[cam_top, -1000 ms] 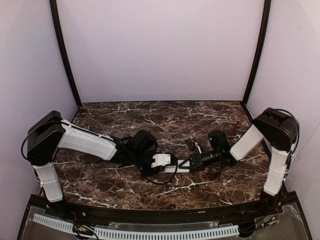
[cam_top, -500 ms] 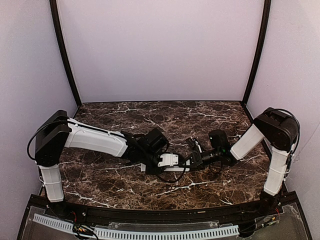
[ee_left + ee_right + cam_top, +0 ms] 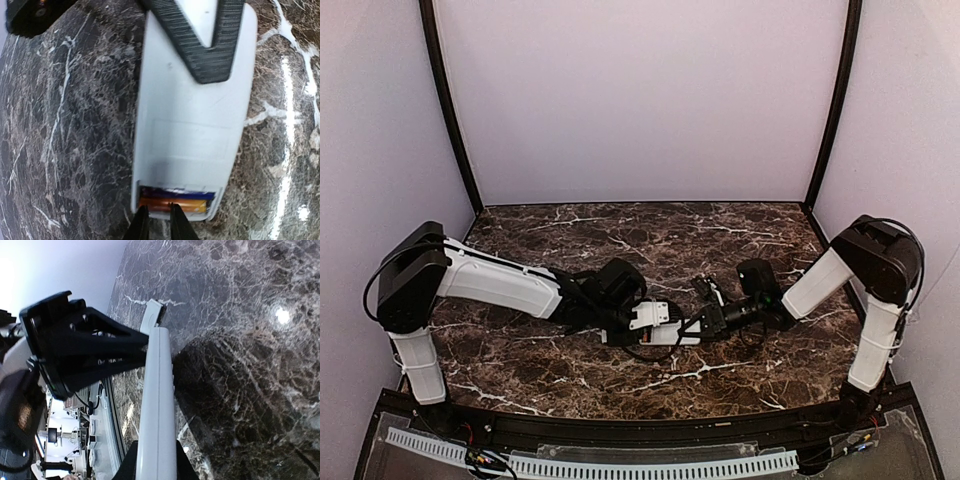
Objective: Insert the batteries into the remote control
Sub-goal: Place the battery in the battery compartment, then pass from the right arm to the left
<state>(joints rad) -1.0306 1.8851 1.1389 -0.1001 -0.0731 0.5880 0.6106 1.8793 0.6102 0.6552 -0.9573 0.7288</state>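
Right gripper (image 3: 156, 466) clamps the remote control (image 3: 158, 390) edgewise; I reckon it's light, slick plastic. Left gripper (image 3: 157, 223) nearly together at batteries (image 3: 175, 202), six o'clock.

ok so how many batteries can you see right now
2. Both lie side by side at the uncovered end of the remote control: the dark blue battery and, nearer the end, the orange battery. Others may be hidden.

text: none legible in any view | remote control (image 3: 190, 145): back plain white, no lettering readable | batteries (image 3: 172, 201): orange and blue wrappers, print too small to read | bench (image 3: 570, 235): marble veining only
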